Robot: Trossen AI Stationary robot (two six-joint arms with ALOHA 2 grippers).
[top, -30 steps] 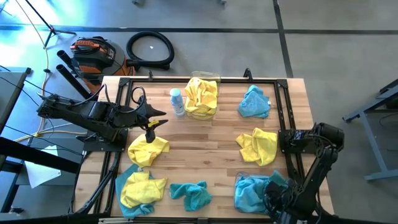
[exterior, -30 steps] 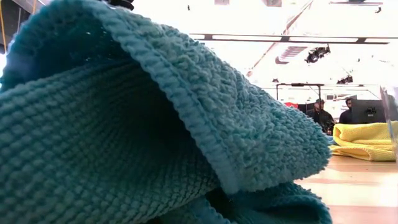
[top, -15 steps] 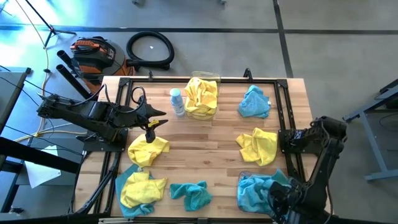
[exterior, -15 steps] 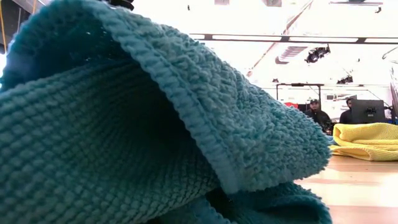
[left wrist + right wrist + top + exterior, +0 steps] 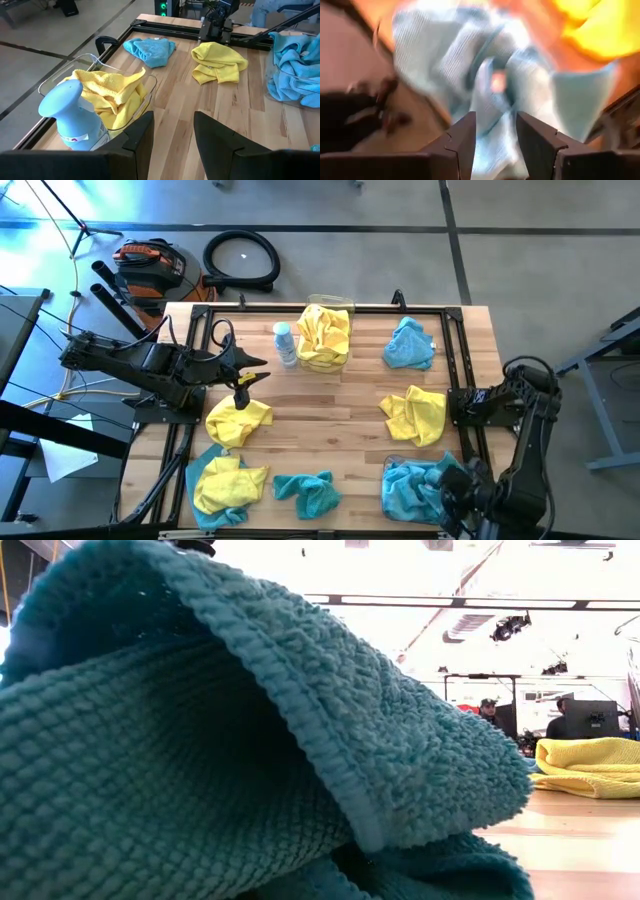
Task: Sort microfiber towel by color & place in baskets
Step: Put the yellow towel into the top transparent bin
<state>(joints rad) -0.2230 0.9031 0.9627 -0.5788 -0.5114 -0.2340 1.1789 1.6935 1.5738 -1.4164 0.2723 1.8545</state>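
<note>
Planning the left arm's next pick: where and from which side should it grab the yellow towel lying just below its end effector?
Probably from straight above, pinching the raised crumpled fold near the middle of the yellow towel. It lies bunched on the table with nothing on it, and the left end effector hovers open just beyond its far edge, so a short move and descent should reach it.

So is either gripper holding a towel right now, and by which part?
Neither holds anything. The left gripper is open and empty above the table; the right gripper is open above the blue towels in their basket.

Left claw [image 5: 243, 385] open, hovering; right claw [image 5: 492, 132] open at the near edge
</note>
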